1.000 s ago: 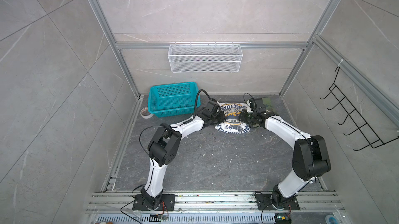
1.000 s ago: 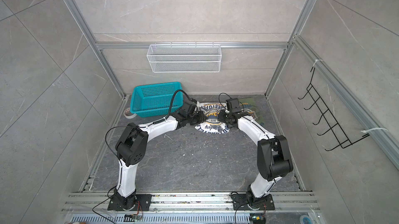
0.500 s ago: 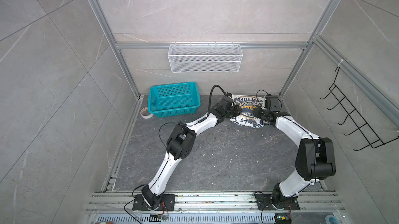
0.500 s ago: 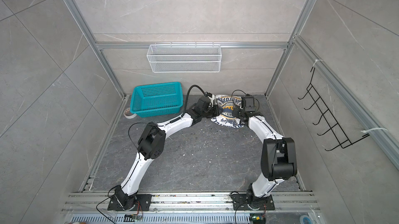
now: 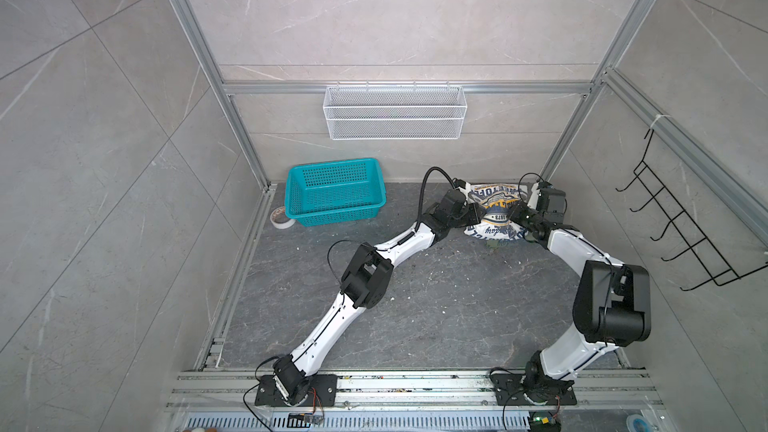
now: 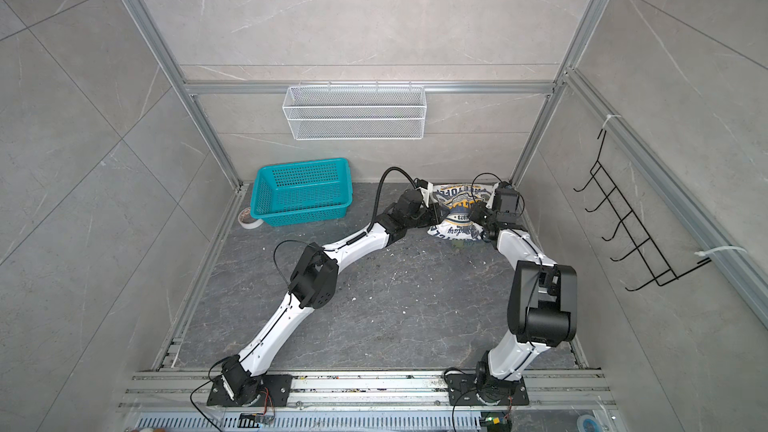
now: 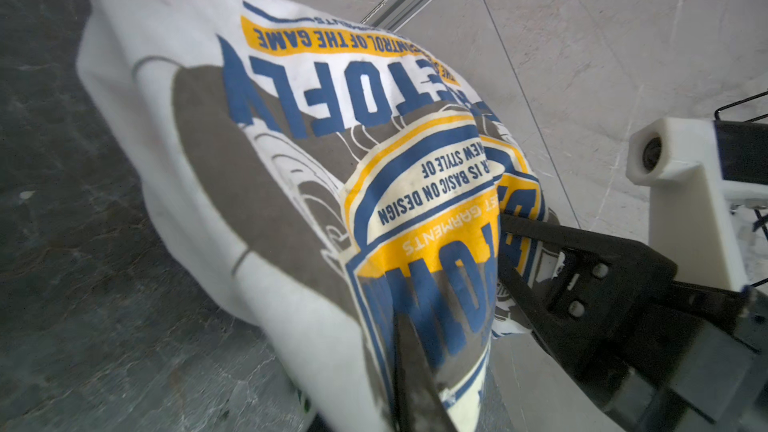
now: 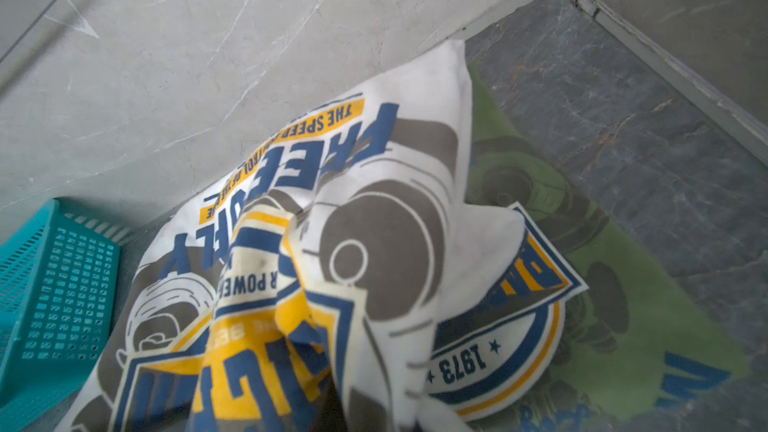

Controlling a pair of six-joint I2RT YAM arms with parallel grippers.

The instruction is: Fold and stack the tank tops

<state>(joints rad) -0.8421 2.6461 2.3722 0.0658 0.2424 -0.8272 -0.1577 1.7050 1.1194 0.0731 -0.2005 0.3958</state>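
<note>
White tank top (image 5: 496, 206) held over olive tank top (image 8: 623, 284).
Left gripper (image 5: 473, 217) and right gripper (image 5: 518, 214) each clamp its bunched fabric, closed tight.

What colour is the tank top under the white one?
Olive green tank top, clearest in the right wrist view.

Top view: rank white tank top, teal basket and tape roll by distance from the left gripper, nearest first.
1. white tank top: pinched in the left gripper, at the back right of the floor.
2. teal basket: by the back wall, left of the gripper in a top view.
3. tape roll: past the basket's left end, beside the left rail.
</note>
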